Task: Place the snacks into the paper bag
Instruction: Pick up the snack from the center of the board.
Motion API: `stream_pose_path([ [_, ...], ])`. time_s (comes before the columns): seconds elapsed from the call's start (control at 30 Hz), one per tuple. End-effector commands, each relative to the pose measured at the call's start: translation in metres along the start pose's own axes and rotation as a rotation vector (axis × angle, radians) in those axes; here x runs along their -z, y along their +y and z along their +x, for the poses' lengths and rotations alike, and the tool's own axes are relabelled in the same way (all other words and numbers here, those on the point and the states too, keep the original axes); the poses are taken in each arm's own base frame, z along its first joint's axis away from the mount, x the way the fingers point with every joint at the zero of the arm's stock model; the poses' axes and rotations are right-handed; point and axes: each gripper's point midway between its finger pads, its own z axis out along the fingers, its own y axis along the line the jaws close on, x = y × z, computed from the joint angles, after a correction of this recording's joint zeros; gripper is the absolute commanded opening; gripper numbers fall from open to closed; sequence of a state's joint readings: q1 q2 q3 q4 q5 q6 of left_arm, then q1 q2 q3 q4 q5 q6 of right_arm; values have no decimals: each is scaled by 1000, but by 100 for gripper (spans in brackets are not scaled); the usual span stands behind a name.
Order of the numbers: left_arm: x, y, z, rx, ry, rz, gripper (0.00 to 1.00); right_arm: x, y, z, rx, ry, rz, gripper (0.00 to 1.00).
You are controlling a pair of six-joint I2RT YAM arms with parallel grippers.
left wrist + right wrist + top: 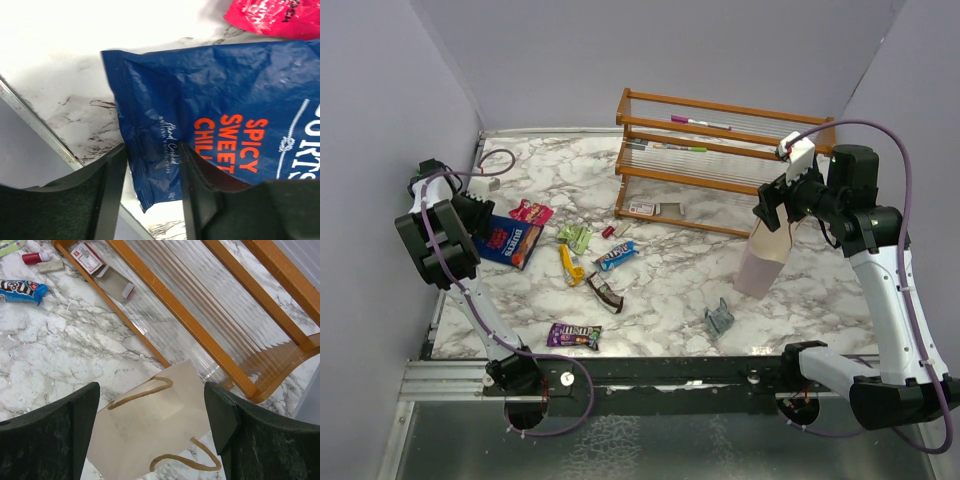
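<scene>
Marble tabletop: paper bag beside the wooden rack.
Left gripper apart astride blue "SPICY SWEET CHILLI" crisp packet; right gripper spread wide over the bag.

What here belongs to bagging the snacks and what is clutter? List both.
Job: paper bag, blue crisps, red packet, green packet, yellow bar, blue bar, brown bar, purple packet.
Clutter: rack, card, red tube, teal cloth.
</scene>
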State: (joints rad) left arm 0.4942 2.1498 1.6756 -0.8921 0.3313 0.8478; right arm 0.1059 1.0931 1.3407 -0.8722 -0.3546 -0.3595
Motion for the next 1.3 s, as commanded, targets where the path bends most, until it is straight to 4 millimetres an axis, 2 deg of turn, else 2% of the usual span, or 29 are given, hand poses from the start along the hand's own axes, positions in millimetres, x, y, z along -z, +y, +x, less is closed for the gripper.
stream_pose_path([
  [0.0,-10,-15,18,6,18,52,41,2,0,1,-12,11,7,86],
  [0.2,-13,-29,24,27,4,65,17,2,-1,-1,1,3,9,86],
  [0.33,-1,-36,18,30,-30,67,2,3,-2,-5,15,-11,11,86],
  [0.43,20,-42,5,31,-71,58,0,4,-1,-10,22,-26,5,86],
  [0.53,46,-57,-10,18,-116,66,0,4,1,-16,23,-46,-8,86],
  [0.73,98,-107,-37,-32,-185,112,0,7,9,-34,35,-117,-61,86],
  [0.8,112,-125,-46,-61,-206,119,0,11,12,-44,46,-151,-78,86],
  [0.83,128,-135,-54,-92,-236,99,0,12,13,-50,52,-169,-89,86],
  [0.93,155,-165,-74,-187,-289,67,0,19,18,-70,70,-237,-124,86],
  [1.07,195,-212,-106,-350,-406,30,0,26,35,-94,88,-330,-227,85],
  [1.27,254,-288,-153,-564,-647,52,0,27,61,-116,93,-422,-429,82],
])
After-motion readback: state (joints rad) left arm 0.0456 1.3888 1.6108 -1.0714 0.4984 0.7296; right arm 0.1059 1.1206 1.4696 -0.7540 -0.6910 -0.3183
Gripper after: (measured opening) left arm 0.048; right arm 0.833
